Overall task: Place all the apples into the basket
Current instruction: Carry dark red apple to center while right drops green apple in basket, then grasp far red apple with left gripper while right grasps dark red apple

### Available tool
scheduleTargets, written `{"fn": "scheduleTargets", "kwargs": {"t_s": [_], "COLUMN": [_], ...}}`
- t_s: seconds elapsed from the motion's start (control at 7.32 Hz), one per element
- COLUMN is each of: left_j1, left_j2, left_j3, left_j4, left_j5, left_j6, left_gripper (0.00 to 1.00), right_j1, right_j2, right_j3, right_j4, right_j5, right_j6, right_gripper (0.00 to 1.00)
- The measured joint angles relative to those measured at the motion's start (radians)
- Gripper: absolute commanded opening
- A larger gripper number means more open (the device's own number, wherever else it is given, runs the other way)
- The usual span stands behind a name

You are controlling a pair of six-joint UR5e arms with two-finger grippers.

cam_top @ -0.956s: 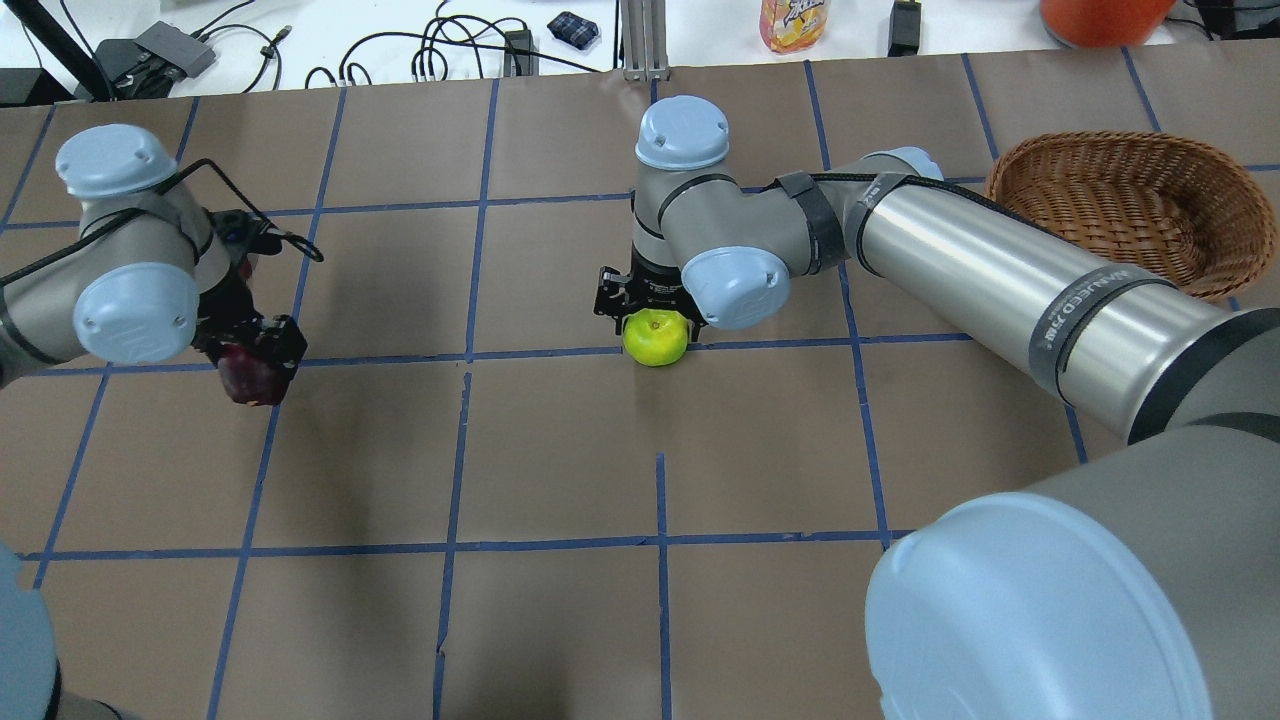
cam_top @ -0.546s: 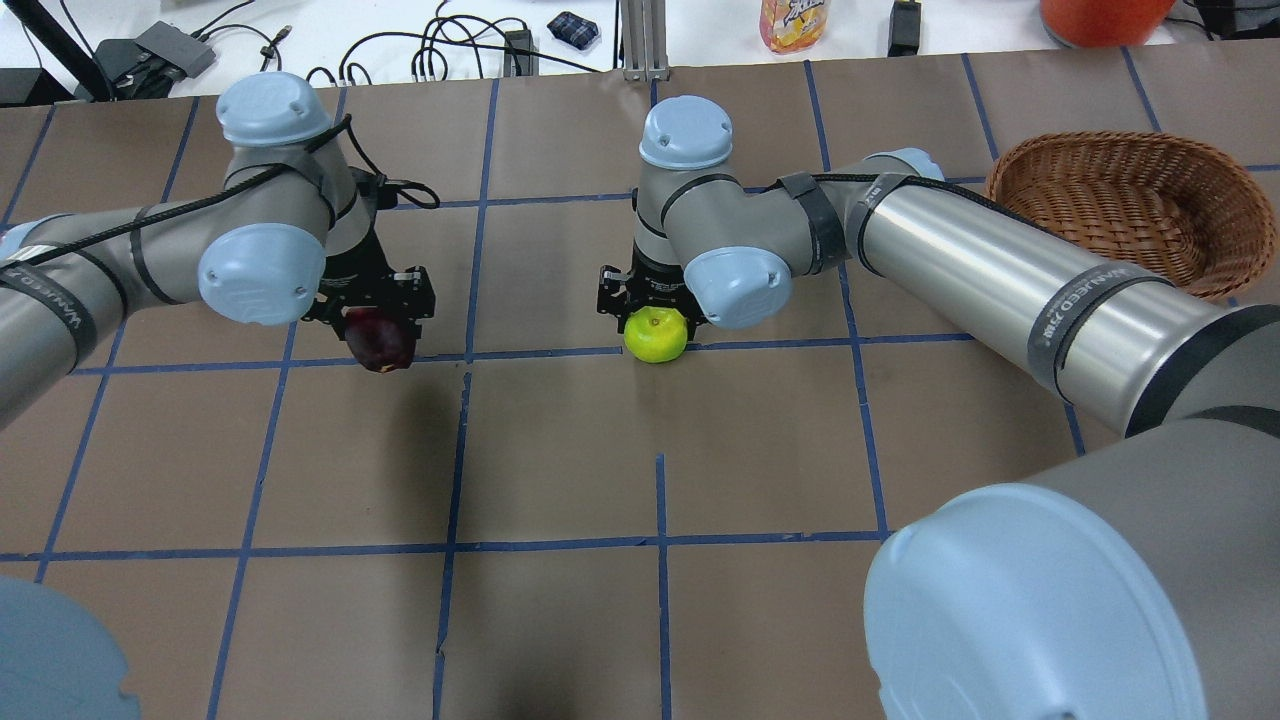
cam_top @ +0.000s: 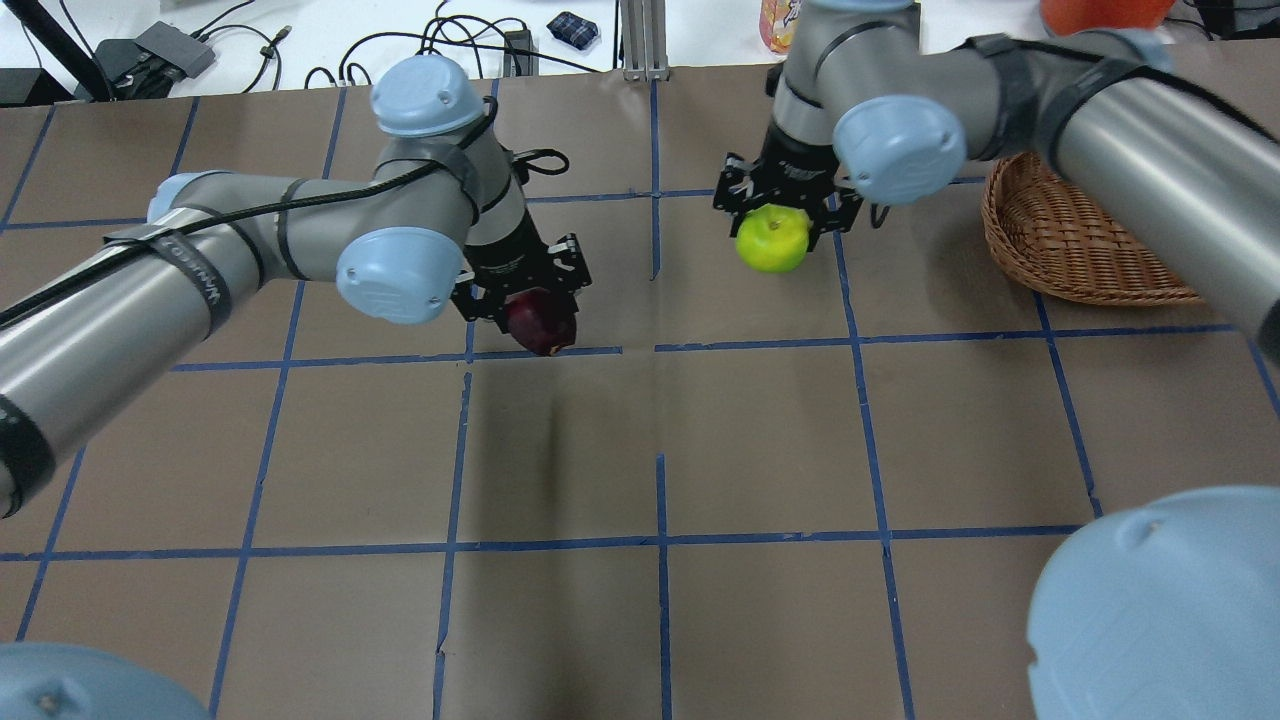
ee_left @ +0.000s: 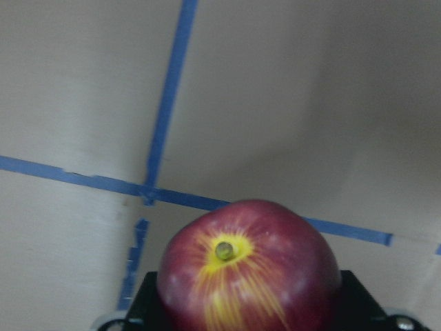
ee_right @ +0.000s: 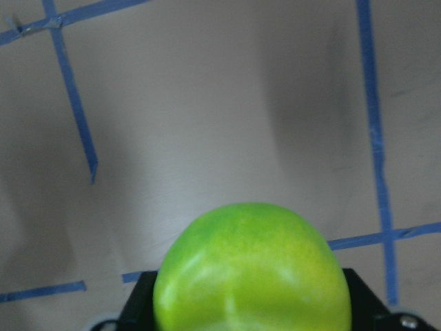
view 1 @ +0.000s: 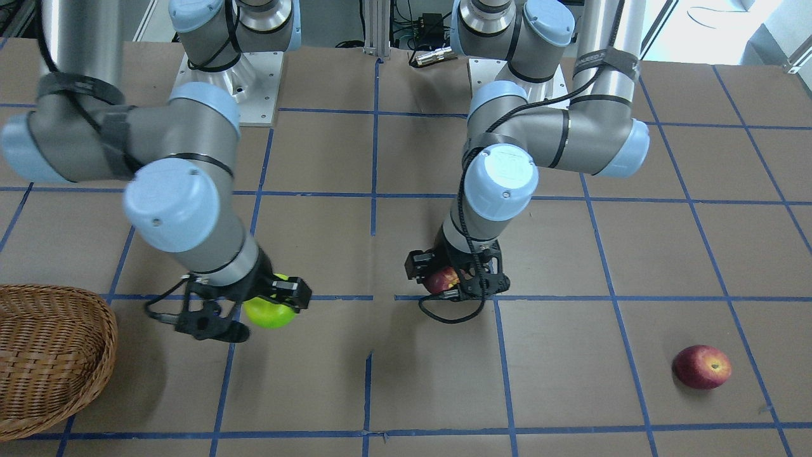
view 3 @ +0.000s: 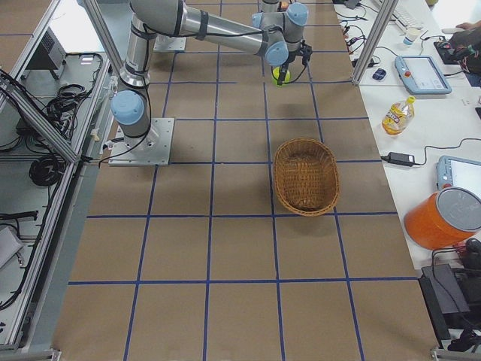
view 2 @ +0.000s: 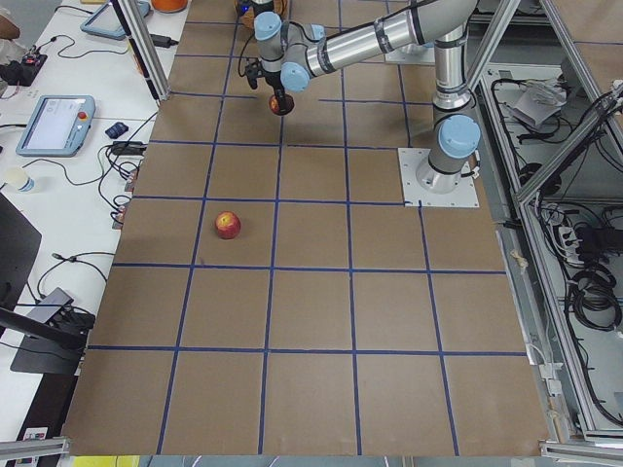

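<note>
My right gripper (cam_top: 775, 225) is shut on the lime-green apple (cam_top: 772, 240) and holds it above the table, left of the wicker basket (cam_top: 1085, 262). The green apple fills the right wrist view (ee_right: 251, 272). My left gripper (cam_top: 535, 305) is shut on a dark red apple (cam_top: 540, 322) near the table's middle. That apple shows yellow streaks round its stem in the left wrist view (ee_left: 248, 272). A third red apple (view 1: 701, 367) lies alone on the table at the robot's far left, also in the exterior left view (view 2: 227, 225). The basket is empty (view 3: 306, 177).
The table is brown paper with blue tape lines (cam_top: 660, 345). Beyond its far edge are cables, a drink bottle (view 3: 396, 114) and an orange bucket (view 3: 443, 214). The right arm's long link (cam_top: 1150, 140) hides part of the basket in the top view.
The right gripper has lifted the green apple off the table and carried it far and right, toward the basket. The left gripper has carried the dark red apple rightward to the table's middle.
</note>
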Motion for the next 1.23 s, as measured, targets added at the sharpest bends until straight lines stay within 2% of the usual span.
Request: {"fn": "scheduleTargets", "kwargs": {"t_s": [0.14,0.27,0.55,0.82,1.09,1.23], "left_j1": [-0.059,-0.109,-0.174,-0.173,-0.094,-0.026], "left_j2": [-0.042,-0.087,-0.136,-0.114,-0.062,-0.036], "left_j3": [0.024,0.039,0.051,0.068,0.134,0.185], "left_j4": [0.028,0.069,0.113,0.093,-0.053,-0.167], "left_j5": [-0.012,-0.017,-0.011,-0.006,-0.003,0.01], "left_j6": [-0.08,-0.152,-0.226,-0.223,-0.116,-0.001], "left_gripper": [0.68,1.0,1.0,1.0,1.0,1.0], "right_j1": [-0.088,-0.172,-0.347,-0.476,-0.545,-0.557], "right_j2": [-0.009,-0.01,0.007,0.079,0.168,0.195], "right_j3": [-0.043,-0.069,-0.087,-0.105,-0.113,-0.112], "right_j4": [0.054,0.078,0.074,-0.021,-0.139,-0.163], "right_j5": [-0.051,-0.103,-0.153,-0.198,-0.225,-0.229], "right_j6": [-0.096,-0.219,-0.479,-0.714,-0.849,-0.863], "right_gripper": [0.0,0.0,0.0,0.0,0.0,0.26]}}
